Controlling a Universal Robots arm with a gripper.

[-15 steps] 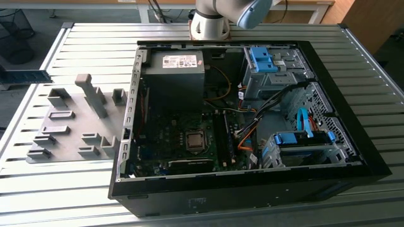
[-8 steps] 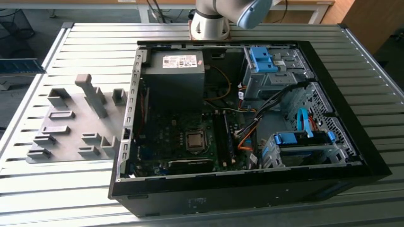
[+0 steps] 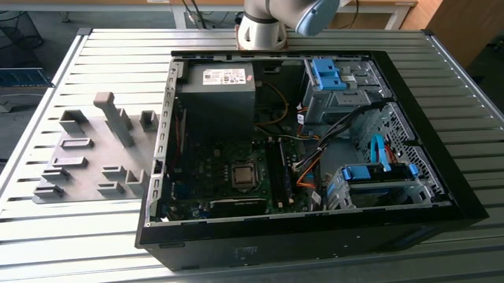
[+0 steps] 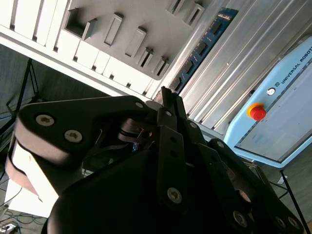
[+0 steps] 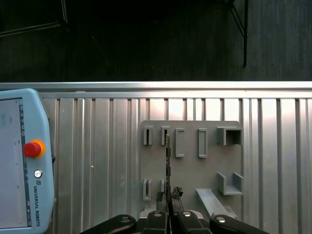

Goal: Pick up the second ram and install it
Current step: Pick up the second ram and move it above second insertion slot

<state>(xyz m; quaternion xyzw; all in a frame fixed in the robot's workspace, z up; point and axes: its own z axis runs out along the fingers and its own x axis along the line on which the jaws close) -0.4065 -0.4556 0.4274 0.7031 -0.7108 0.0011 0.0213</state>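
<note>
Black two-finger gripper (image 5: 168, 194) occupies the nearest position in both wrist views (image 4: 169, 100). Its fingers are pressed together on the near end of the second ram (image 4: 204, 44), a long, narrow blue circuit-board stick with black chips. The stick projects straight out from the fingertips. In the first wrist view it is seen edge-on as a thin dark line (image 5: 168, 161).

Beyond the held stick lies a flat grey fixture plate (image 5: 190, 170) carrying raised grey slot holders and brackets. The stick is suspended clear of this plate (image 4: 146, 14) and does not sit in any holder.

The plate rests on a ribbed aluminium table (image 5: 97, 146). A pale blue teach pendant (image 5: 19, 161) with a round red button (image 5: 31, 148) lies on the same ribbed surface, well apart from the plate.

In the exterior view, the grey plate (image 3: 87, 159) sits toward the exterior view's left. Just beside it is an open black computer case (image 3: 315, 236) lying on its side. Inside the case are:
- a dark green motherboard (image 3: 221, 171) with a square metal processor socket (image 3: 242, 175);
- a dark grey power supply box (image 3: 216, 94);
- blue plastic drive brackets (image 3: 327, 73).

The silver-and-blue robot arm base (image 3: 264, 26) stands at the far edge of the table (image 3: 315, 44), behind the case.
</note>
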